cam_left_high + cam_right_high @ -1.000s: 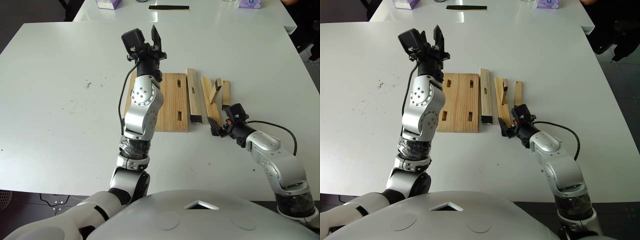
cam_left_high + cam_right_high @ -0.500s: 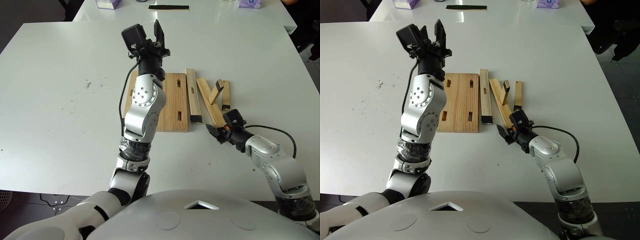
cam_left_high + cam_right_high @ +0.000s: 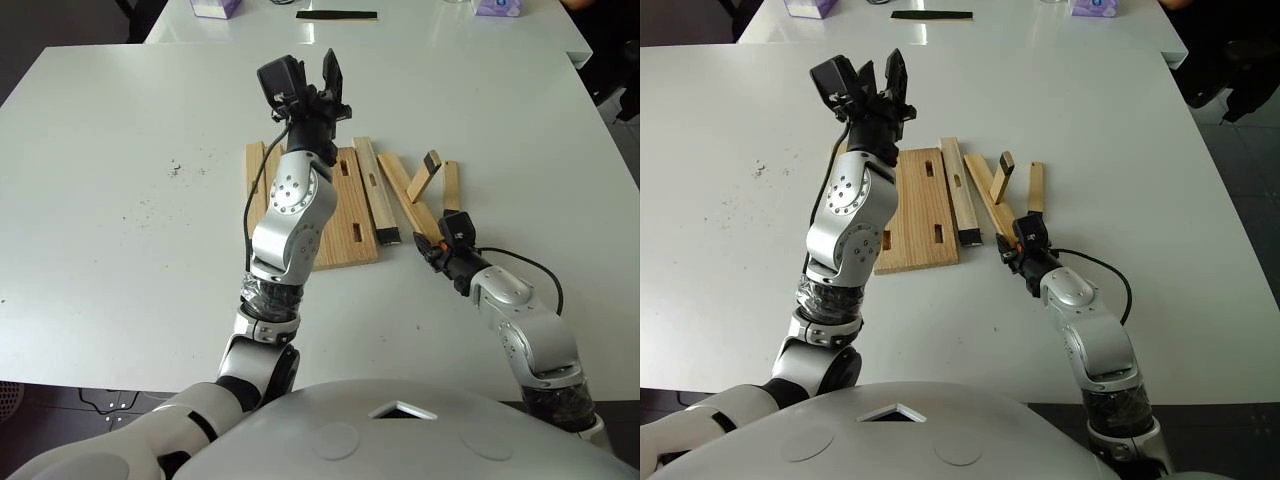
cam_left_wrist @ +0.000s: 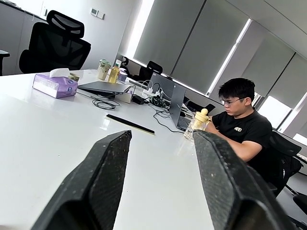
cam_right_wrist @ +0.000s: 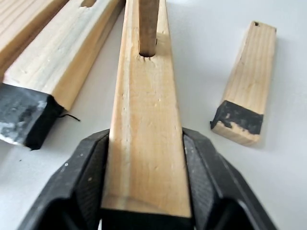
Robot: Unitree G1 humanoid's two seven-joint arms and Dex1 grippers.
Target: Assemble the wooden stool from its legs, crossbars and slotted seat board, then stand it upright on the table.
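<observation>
Right gripper (image 3: 433, 247): pinching the near, black-capped end of the long pale wooden leg (image 3: 408, 195), one black finger (image 5: 84, 177) pressed to each side. Half a second ago drawn back just short of that end.
Leg: flat on the white table (image 3: 120, 230), swung so the far end leans further left. Short wooden crossbar (image 3: 427, 172) seated in its slot, tilted upward.
Flat slotted wooden seat board (image 3: 345, 215) and black-tipped leg (image 3: 375, 190) just beside it: both skewed leftward at the far end within the last second, apparently nudged.
Short black-ended wooden piece (image 3: 452, 190): apart, to the right.
Left gripper (image 3: 318, 78): partly open, empty, raised above the board, drifted slightly right.
Judged: leg-and-crossbar pair secured for fitting; seat slots unfilled, stool far from standing.
</observation>
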